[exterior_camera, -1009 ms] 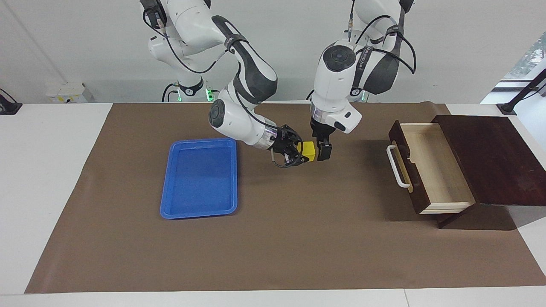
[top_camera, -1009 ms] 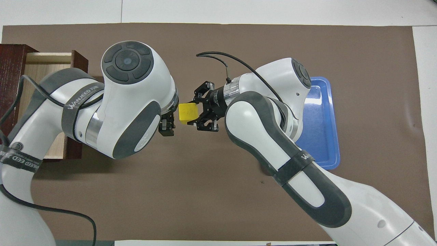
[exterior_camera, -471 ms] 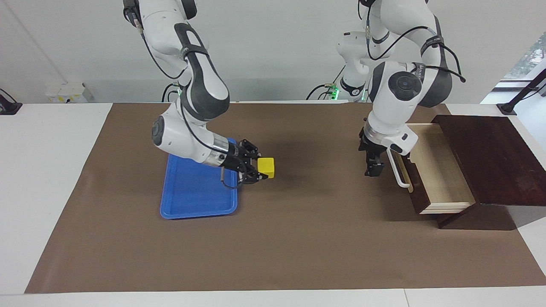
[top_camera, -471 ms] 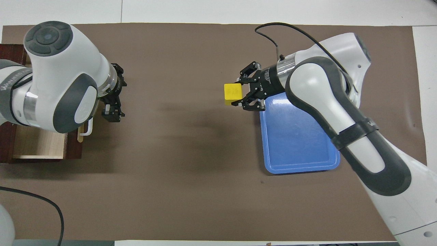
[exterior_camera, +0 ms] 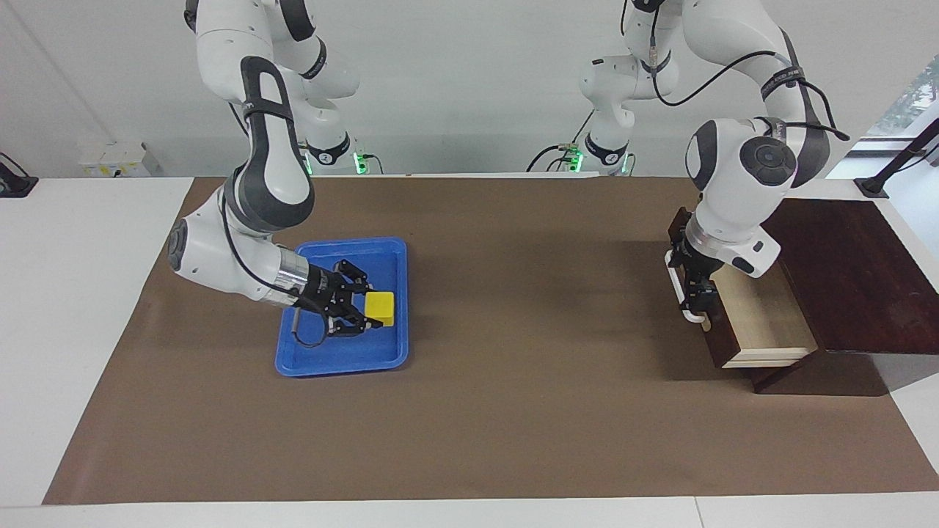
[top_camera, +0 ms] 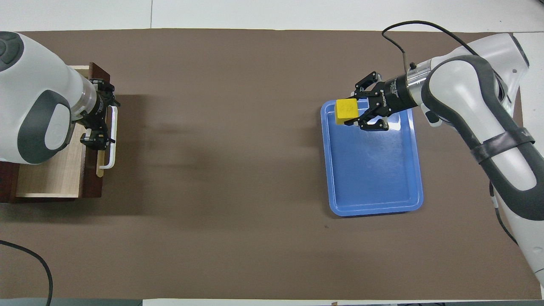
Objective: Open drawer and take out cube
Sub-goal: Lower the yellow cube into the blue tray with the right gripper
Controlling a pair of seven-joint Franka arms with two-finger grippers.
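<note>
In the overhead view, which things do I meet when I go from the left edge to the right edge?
Open drawer → left gripper, open at the white handle → bare brown mat → yellow cube, held over the blue tray → right gripper, shut on the cube.

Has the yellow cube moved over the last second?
Yes. The right gripper has carried the cube from over the bare mat toward the right arm's end, and it is now over the blue tray.
</note>
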